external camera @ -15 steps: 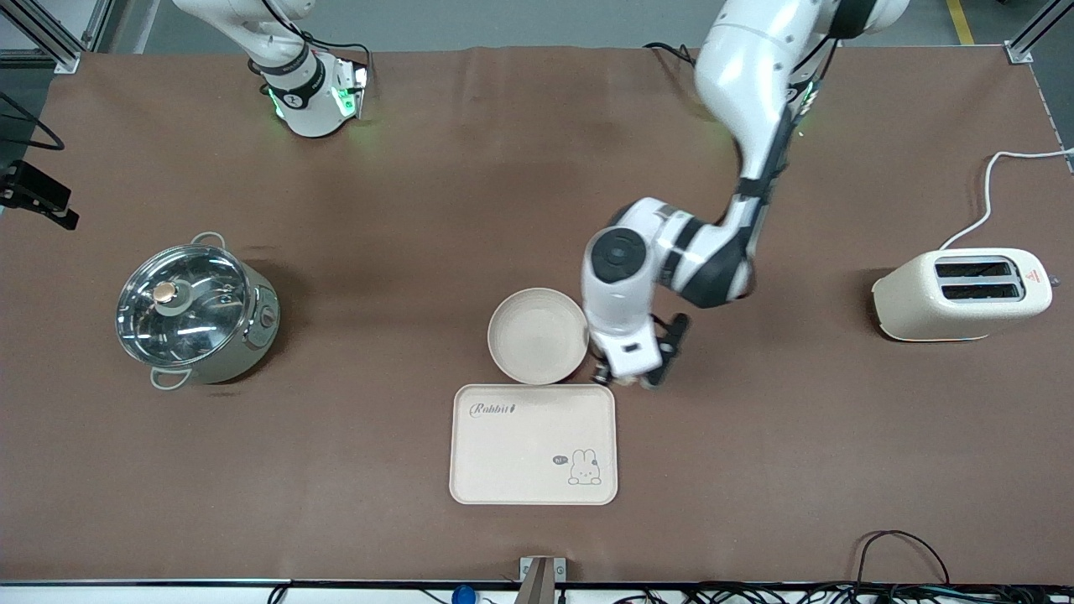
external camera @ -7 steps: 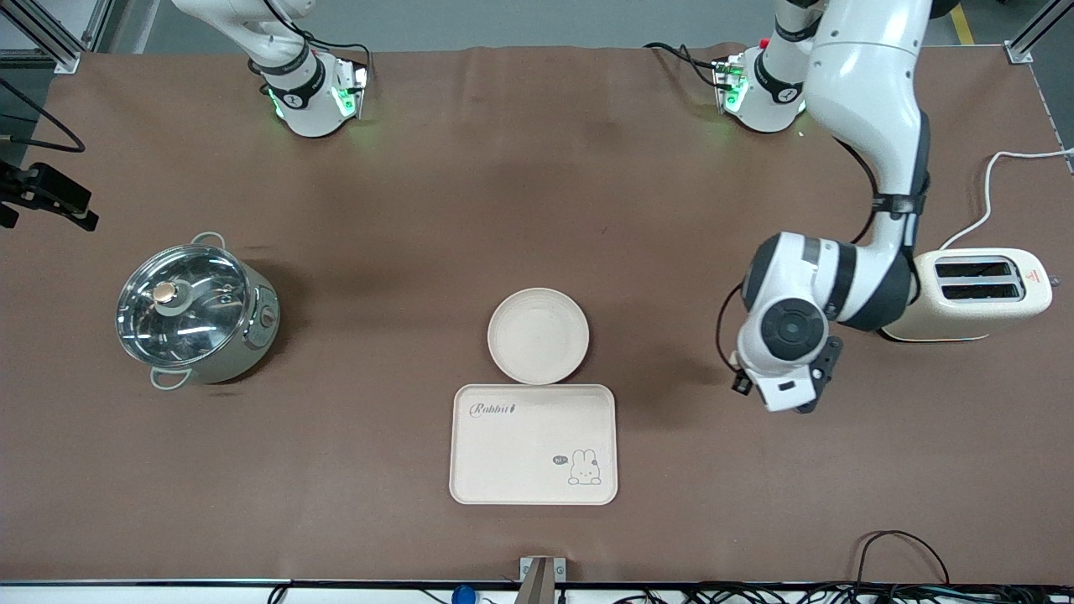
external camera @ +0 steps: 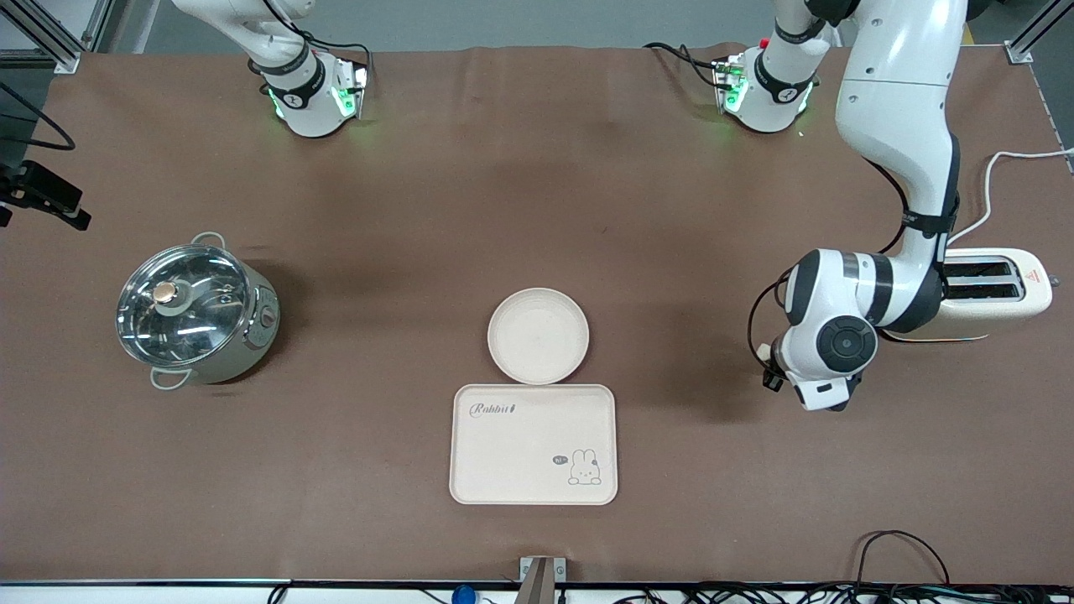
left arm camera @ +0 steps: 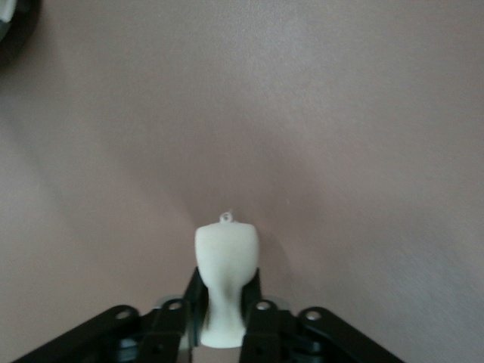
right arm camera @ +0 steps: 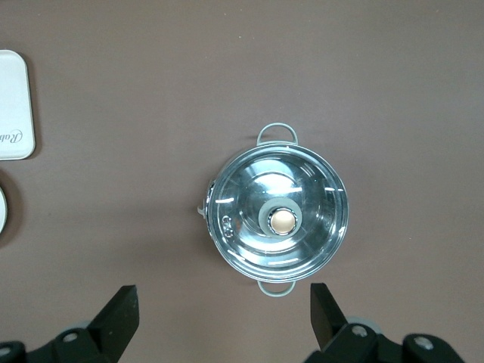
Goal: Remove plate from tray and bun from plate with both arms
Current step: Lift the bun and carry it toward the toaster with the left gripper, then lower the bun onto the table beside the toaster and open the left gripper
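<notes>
The round cream plate (external camera: 538,335) lies on the table, touching the farther edge of the rabbit tray (external camera: 534,445). The bun is in my left gripper. My left gripper (external camera: 818,394) hangs over bare table near the toaster, away from the plate. In the left wrist view its black fingers (left arm camera: 225,295) stand close together with the white rounded bun between them, over bare brown cloth. My right gripper (right arm camera: 223,310) is open and empty, high over the lidded pot (right arm camera: 278,219). Only its arm's base and black fingers show in the front view.
The steel pot with a glass lid (external camera: 195,315) stands toward the right arm's end of the table. A cream toaster (external camera: 994,289) with a white cable stands toward the left arm's end. The tray's corner (right arm camera: 13,106) shows in the right wrist view.
My left arm has swung away from the plate toward the toaster and is slowing there. The plate stays where it was. The right arm has not moved.
</notes>
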Controlling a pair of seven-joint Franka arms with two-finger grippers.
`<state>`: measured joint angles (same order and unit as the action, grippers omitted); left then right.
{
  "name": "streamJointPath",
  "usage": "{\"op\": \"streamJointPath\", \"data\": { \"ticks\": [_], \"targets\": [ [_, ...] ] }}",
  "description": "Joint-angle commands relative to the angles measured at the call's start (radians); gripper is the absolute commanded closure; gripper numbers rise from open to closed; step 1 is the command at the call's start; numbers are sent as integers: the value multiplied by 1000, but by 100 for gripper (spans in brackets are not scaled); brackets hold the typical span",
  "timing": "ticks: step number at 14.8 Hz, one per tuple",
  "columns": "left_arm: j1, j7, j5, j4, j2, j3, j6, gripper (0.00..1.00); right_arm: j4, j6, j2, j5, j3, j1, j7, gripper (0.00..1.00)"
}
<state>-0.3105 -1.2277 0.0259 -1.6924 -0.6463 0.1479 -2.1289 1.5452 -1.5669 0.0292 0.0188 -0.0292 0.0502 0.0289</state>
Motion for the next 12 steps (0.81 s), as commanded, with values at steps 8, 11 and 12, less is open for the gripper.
{"op": "streamJointPath", "data": {
  "ticks": [8,11,12],
  "targets": [
    [31,40,-81,-3,104,-30,-43,0,3,-13,5,-20,5,8,-12,0],
    [34,92,-69,48,198,-28,67,0,3,-16,5,-20,5,8,-12,0],
    [36,149,-69,89,226,-27,129,0,3,-16,3,-20,5,8,-12,0]
  ]
}}
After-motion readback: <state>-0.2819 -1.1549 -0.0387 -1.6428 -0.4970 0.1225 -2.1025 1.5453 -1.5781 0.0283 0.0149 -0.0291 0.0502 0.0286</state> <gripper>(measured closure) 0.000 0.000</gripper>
